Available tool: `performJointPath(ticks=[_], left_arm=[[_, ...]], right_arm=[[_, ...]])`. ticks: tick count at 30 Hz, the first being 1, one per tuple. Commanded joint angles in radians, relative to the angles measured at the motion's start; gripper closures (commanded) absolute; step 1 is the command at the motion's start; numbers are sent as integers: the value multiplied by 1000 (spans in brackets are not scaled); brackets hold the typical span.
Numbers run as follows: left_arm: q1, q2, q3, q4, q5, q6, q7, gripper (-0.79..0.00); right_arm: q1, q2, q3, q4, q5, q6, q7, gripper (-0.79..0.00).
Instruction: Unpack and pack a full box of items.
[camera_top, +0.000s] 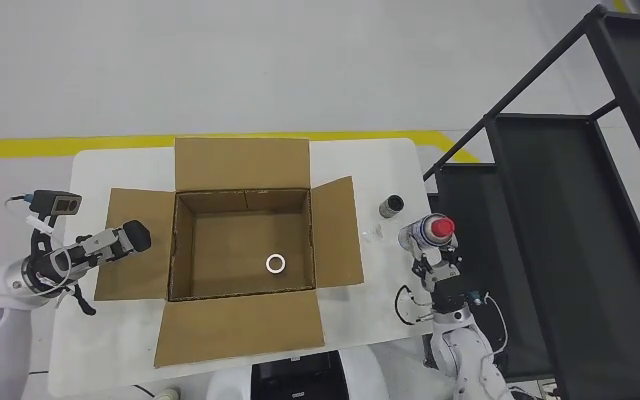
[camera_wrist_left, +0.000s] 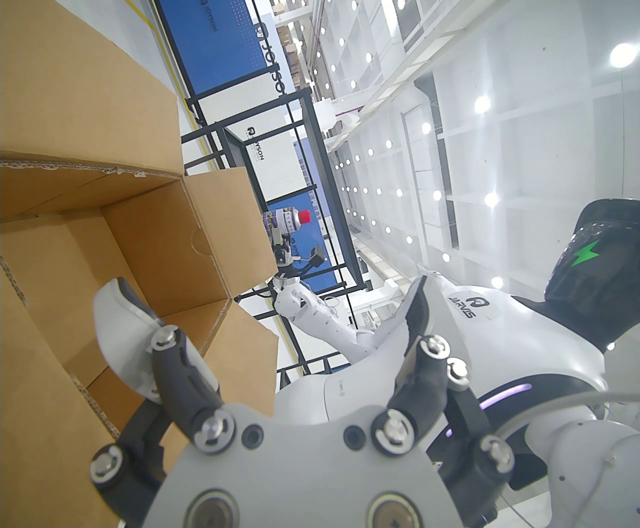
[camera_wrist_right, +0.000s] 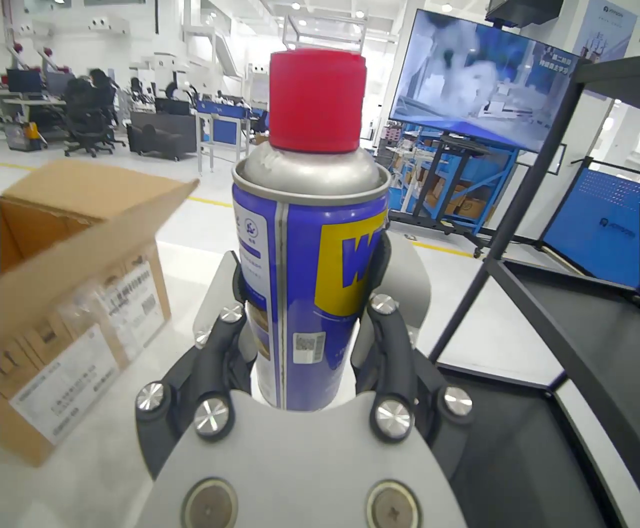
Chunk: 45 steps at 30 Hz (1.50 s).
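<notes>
Inside right claw (camera_wrist_right: 314, 295), upright spray can (camera_wrist_right: 305, 215).

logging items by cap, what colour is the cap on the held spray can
Red. The cap on the spray can shows best in the right wrist view.

Top view looks down on the table (camera_top: 390, 170); both low wrist views share the box (camera_wrist_right: 75, 280).

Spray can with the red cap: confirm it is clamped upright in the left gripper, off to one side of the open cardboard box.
Wrong gripper. The spray can is clamped upright in the right gripper, not the left, as the right wrist view shows; the left gripper is open and empty. The rest stands.
</notes>
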<state>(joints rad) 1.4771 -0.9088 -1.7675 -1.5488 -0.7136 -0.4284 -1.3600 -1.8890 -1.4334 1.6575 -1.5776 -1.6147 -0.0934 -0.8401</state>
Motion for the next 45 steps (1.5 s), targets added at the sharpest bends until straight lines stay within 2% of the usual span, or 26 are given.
performJointPath(ticks=[1,9,14,29,45], left_arm=[[0,0,0,0,0,0,0,-785],[0,0,0,0,0,0,0,-785],[0,0,0,0,0,0,0,-785],[0,0,0,0,0,0,0,-785],[0,0,0,0,0,0,0,-785]], right_arm=[[28,1,0,80,-24,42,-17,0],[186,-3,-49,360,-18,104,-112,0],[267,-10,-85,469,24,118,-180,0],[383,-17,-122,660,119,108,-196,0],[456,-23,-146,766,189,116,-216,0]])
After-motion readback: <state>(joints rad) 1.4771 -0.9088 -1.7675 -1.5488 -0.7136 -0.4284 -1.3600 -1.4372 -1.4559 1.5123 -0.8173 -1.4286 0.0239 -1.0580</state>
